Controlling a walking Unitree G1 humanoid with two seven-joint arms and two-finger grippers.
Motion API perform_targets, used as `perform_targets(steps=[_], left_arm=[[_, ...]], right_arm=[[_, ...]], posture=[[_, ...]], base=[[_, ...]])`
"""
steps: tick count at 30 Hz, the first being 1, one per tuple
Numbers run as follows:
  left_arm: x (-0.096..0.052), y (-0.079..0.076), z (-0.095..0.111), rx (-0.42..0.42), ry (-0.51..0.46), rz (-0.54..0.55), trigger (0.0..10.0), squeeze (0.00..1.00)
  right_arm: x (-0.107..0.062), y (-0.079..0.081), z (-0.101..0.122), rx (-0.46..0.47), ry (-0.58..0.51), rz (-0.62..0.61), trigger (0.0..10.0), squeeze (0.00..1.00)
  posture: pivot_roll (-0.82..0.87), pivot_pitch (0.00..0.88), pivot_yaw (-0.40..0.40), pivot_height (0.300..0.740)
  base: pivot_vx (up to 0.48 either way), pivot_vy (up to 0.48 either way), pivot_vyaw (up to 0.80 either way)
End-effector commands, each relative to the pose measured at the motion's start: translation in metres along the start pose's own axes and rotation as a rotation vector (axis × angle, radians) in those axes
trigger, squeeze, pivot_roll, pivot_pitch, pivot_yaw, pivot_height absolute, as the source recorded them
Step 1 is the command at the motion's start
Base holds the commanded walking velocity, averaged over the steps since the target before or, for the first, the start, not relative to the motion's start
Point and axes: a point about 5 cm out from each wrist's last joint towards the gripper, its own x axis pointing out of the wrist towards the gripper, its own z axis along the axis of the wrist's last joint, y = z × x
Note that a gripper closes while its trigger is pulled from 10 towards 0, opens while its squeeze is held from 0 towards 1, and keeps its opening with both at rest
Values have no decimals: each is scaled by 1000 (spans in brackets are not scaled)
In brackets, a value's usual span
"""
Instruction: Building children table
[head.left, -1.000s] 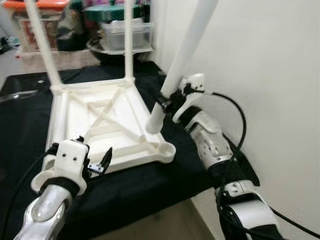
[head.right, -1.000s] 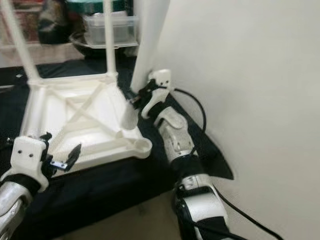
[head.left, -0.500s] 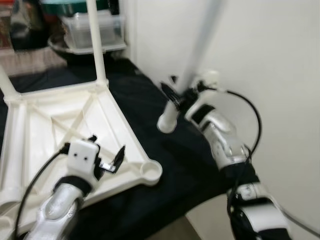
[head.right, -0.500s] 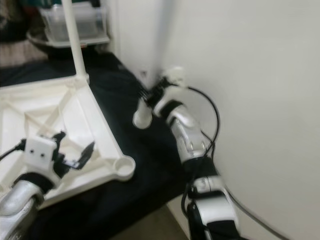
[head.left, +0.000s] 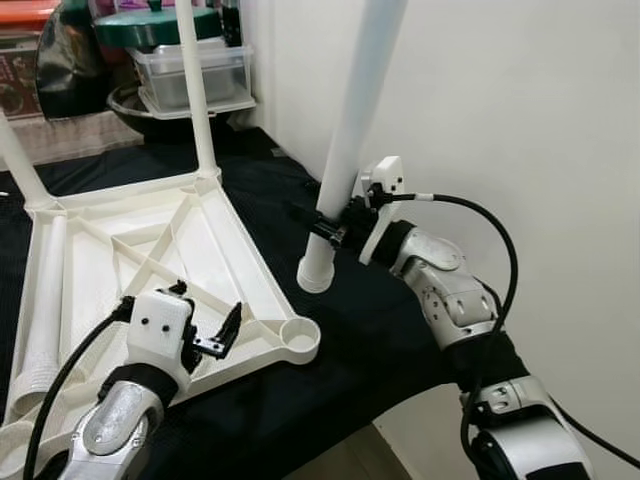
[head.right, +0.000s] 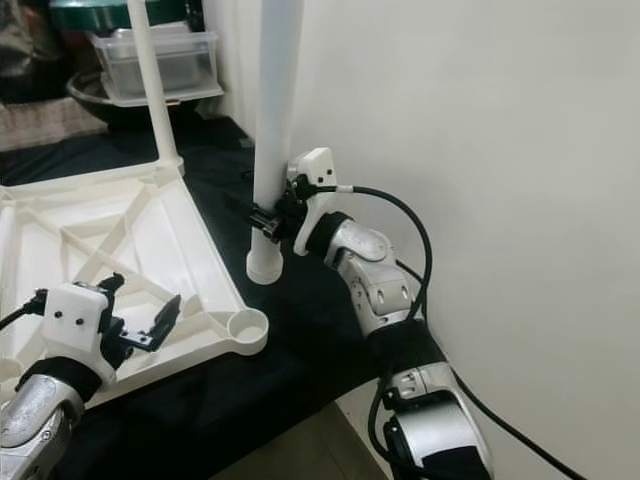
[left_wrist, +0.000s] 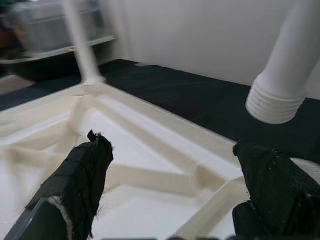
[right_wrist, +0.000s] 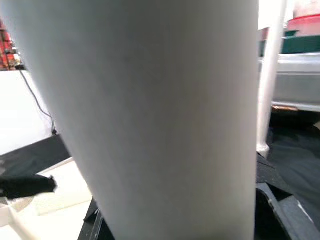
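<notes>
- The loose white table leg (head.left: 350, 140) stands nearly upright in the right gripper (head.left: 335, 228), its threaded lower end hanging above the black cloth (head.left: 370, 320), just beside the upturned white tabletop (head.left: 130, 250).
- The empty round corner socket (head.left: 298, 339) lies toward the robot and to the left of that threaded end, close by but not under it; the leg's long axis tilts slightly away from the socket.
- The right gripper is clamped around the leg's lower part and is the arm placed to seat it.
- The left gripper (head.left: 215, 335) hovers over the tabletop's near edge beside the socket, fingers (left_wrist: 80, 180) spread, holding nothing.
- Two other legs (head.left: 195, 90) already stand in the far corners.
</notes>
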Motion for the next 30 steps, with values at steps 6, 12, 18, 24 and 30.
perform_targets(steps=[6,12,18,24,30], left_arm=[[-3,2,-4,20,18,37,10000,0],[-4,0,-7,40,35,31,10000,0],[-2,-6,-8,63,32,9,10000,0],[-2,-12,-8,74,27,-9,10000,0],[-4,-10,-6,12,5,36,10000,0]], right_arm=[[12,11,10,3,-26,67,10000,0],[8,10,13,-38,7,134,10000,0],[6,7,14,-54,21,150,10000,0],[6,7,15,-53,24,155,10000,0],[7,6,17,-53,25,170,10000,0]], posture=[[112,0,-83,740],[111,0,-81,740],[103,0,-86,740],[108,0,-90,740],[109,0,-96,740]], base=[[0,0,0],[0,0,0],[0,0,0],[0,-44,0],[0,-297,0]])
